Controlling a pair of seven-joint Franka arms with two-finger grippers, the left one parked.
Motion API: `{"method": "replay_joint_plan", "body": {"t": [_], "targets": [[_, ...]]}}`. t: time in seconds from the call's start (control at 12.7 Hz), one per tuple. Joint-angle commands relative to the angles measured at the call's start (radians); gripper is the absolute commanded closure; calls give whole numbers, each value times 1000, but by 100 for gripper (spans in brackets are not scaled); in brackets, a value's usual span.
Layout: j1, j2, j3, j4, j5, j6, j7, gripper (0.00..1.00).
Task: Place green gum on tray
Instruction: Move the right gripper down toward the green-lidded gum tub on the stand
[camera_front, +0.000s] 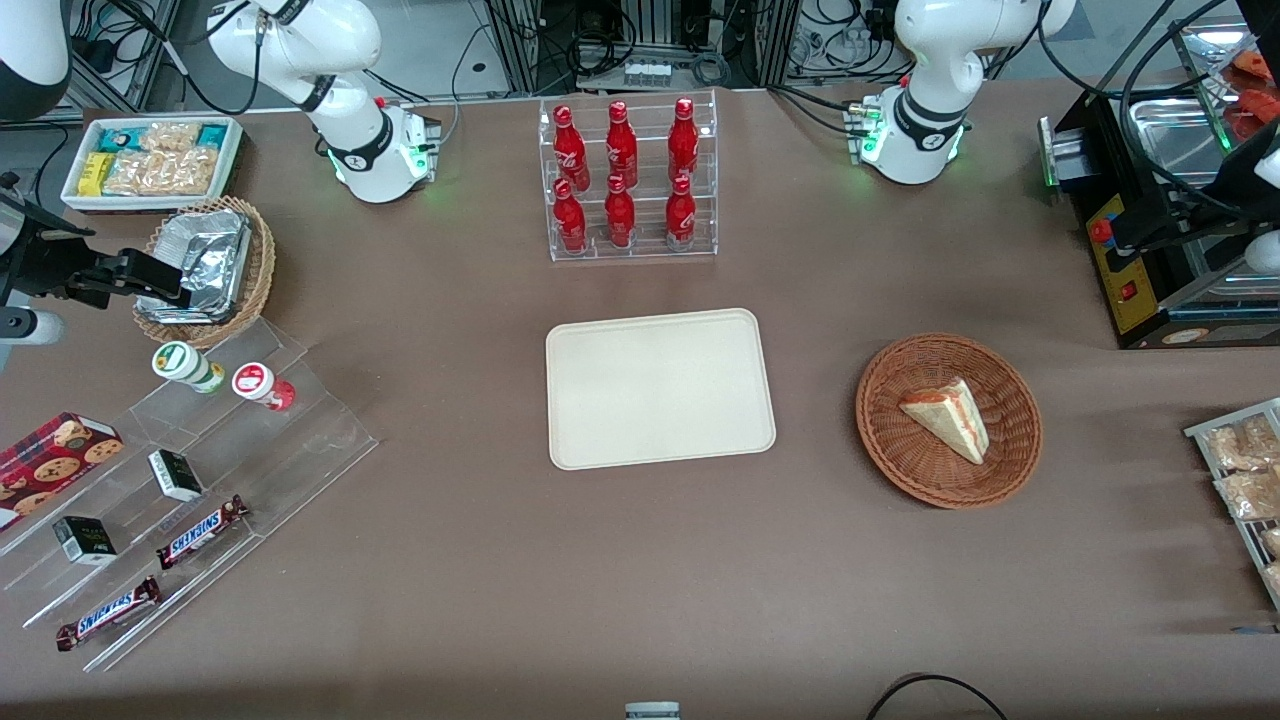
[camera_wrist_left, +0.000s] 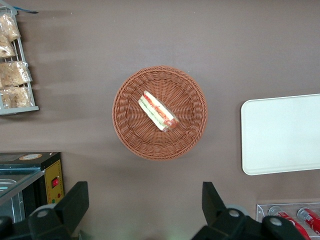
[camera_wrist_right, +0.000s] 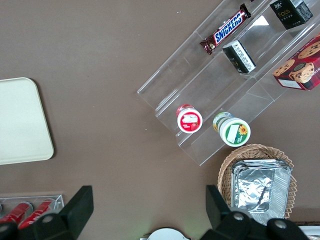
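The green gum (camera_front: 186, 366) is a small canister with a white lid ringed in green. It stands on the top step of a clear acrylic stand, beside a red-lidded canister (camera_front: 262, 385), toward the working arm's end of the table. It also shows in the right wrist view (camera_wrist_right: 231, 130). The cream tray (camera_front: 660, 388) lies empty at the table's middle; its corner shows in the wrist view (camera_wrist_right: 20, 122). My gripper (camera_front: 165, 285) hangs open and empty high over the bare table between the tray and the stand, apart from the gum; its fingers (camera_wrist_right: 80, 205) stand wide apart.
The acrylic stand (camera_front: 300, 440) also holds Snickers bars (camera_front: 200, 530), small dark boxes and a cookie box. A wicker basket with foil trays (camera_front: 200, 265) sits beside it, a white snack bin (camera_front: 150, 160) farther back. A bottle rack (camera_front: 630, 180) and a sandwich basket (camera_front: 948, 420) flank the tray.
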Motion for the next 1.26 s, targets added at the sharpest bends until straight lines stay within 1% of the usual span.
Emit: {"method": "replay_joint_plan", "body": {"t": [0.0,0.24,0.32,0.39,0.71,0.95,1.03,1.18], "targets": [[0,14,4,26,0,-11,31,0],[-13,27,2,-1,2,-7,23,0],[-16,25,-2,-29,2,21,13,0],[-16,24,-26,-59,2,48,-6,0],[-41,11,-83,-201,0,214,-316,0],[-42,-24,-139,-354,0,402,-654,0],[-39,-47,-174,-414,0,471,-723,0],[-41,-81,-186,-489,2,533,-823,0]]}}
